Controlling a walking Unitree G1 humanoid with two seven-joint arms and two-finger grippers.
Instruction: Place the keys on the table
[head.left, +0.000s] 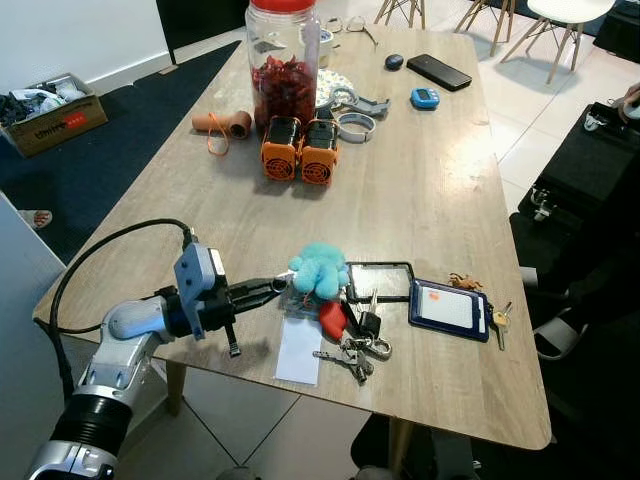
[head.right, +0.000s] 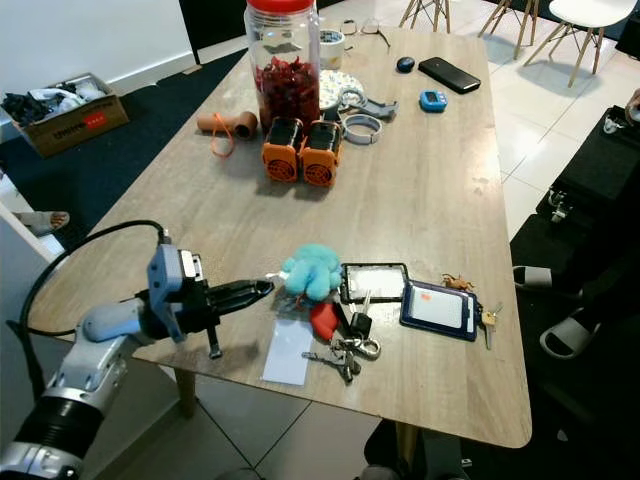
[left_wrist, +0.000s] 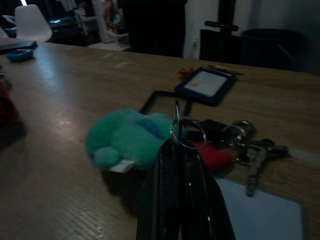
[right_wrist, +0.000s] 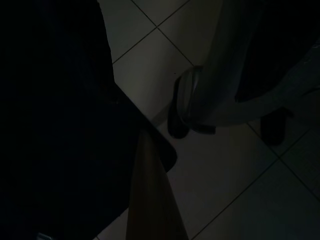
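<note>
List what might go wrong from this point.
1. The left gripper is shut on a key ring; pulling back without opening would likely drag the keys and teal plush along.
2. The keys lie near the table edge, beside a white card; a tug could spill them.

This looks like a lived-in home or casual office room. A long wooden table (head.left: 430, 200) stands on white tiled floor (head.left: 560, 110), with a dark carpet (head.left: 110, 160) at the upper left. White chairs (head.left: 560, 15) sit at the top right. A cardboard box (head.left: 50, 115) of odds and ends rests on the carpet. The table carries everyday clutter: a big jar (head.left: 283, 60), a phone (head.left: 438, 71), glasses (head.left: 352, 24).
</note>
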